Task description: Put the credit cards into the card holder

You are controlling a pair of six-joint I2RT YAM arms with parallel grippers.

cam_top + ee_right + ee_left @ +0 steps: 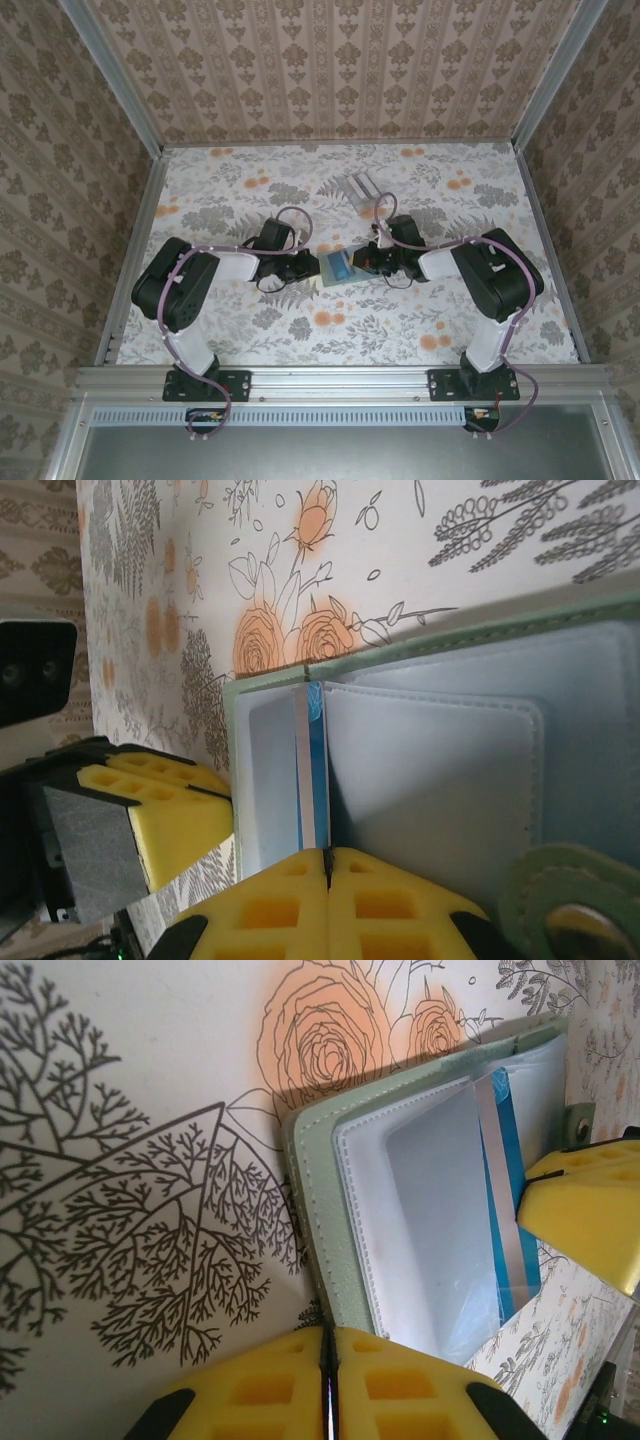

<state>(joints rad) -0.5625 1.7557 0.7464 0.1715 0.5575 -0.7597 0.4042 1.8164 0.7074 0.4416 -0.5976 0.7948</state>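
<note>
R fingers (338, 868) pinch blue card (312, 770) in holder (440, 770)

Left claw (328, 1360) and right claw (327, 870) closed, facing inward.

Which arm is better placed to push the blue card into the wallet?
Right, probably: the right gripper pinches the blue card, lined up to push it in. The left gripper sits at the wallet, off the card.

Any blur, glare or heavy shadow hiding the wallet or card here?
Top external: even soft light, grey-green folding wallet tiny between the arms. Left wrist: sharp; wallet casts a dark shadow on the floral tabletop. Right wrist: blue striped plastic card clear, round green snap tab blurred.
</note>
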